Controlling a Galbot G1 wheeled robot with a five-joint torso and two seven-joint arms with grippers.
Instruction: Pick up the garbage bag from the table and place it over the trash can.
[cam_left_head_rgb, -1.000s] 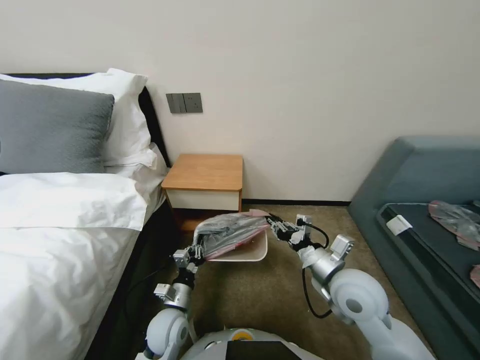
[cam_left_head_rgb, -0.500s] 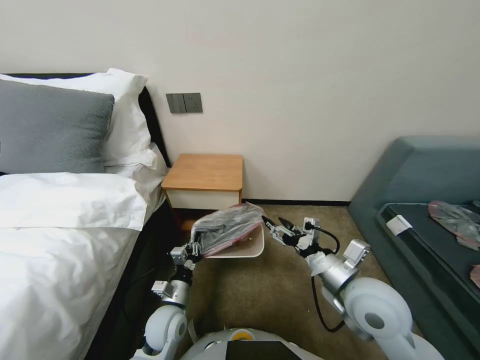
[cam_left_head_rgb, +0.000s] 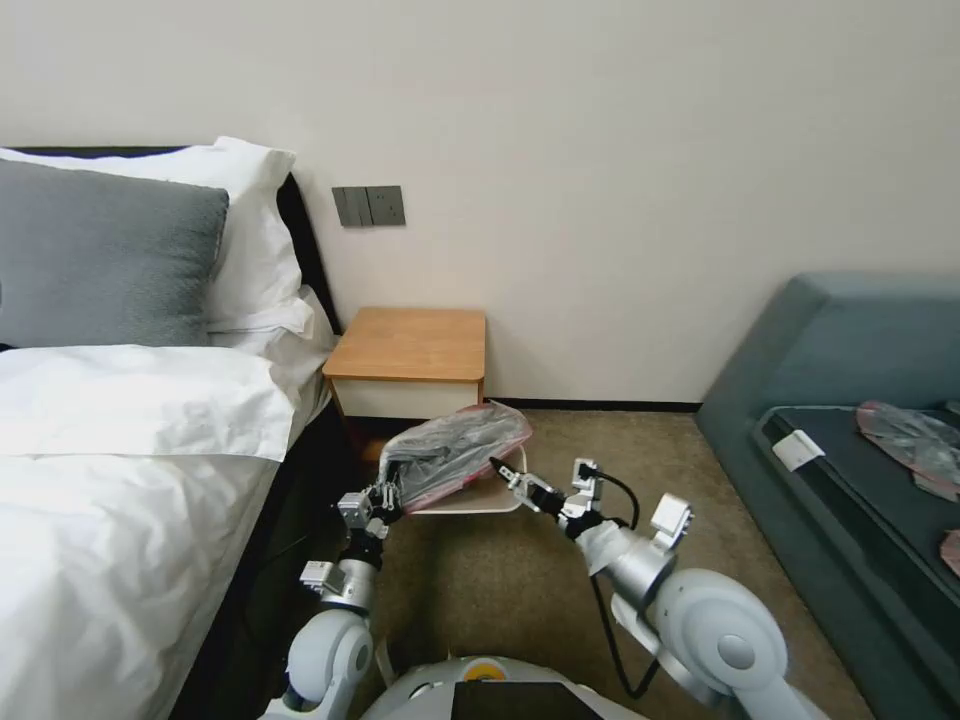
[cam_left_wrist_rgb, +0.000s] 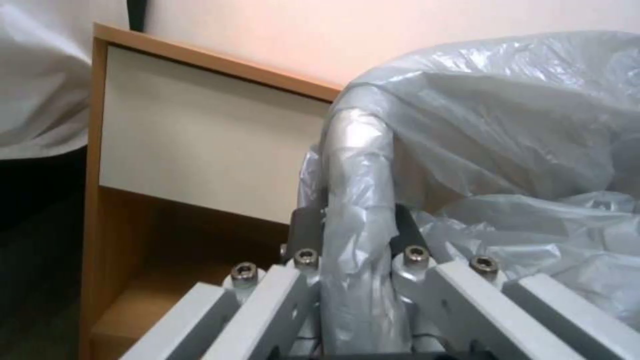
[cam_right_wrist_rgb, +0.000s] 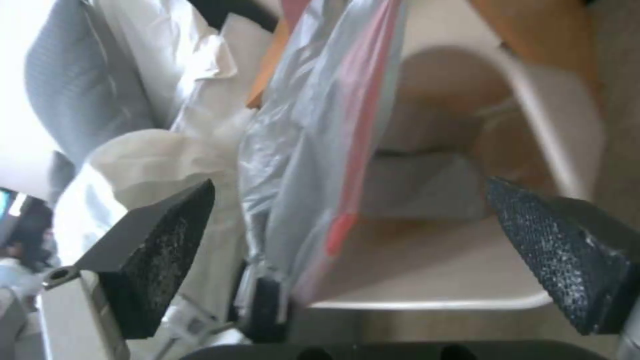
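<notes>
My head cam looks fwd and down, fairly far. Both wrist cams sit very close, facing along my jaws. All 3 share the garbage bag and trash can.

Right gripper: formerly closed on the far right edge of the garbage bag a second ago; released half a second ago, fingers parted just beside the trash can; now swung back in toward the near right corner of the rim, fingers spread wide in the right wrist view, the right arm drawn lower and nearer the robot. Garbage bag: right side, earlier stretched flat toward the right gripper, now slack and still reaching the right rim of the can. Left gripper: slightly higher.
</notes>
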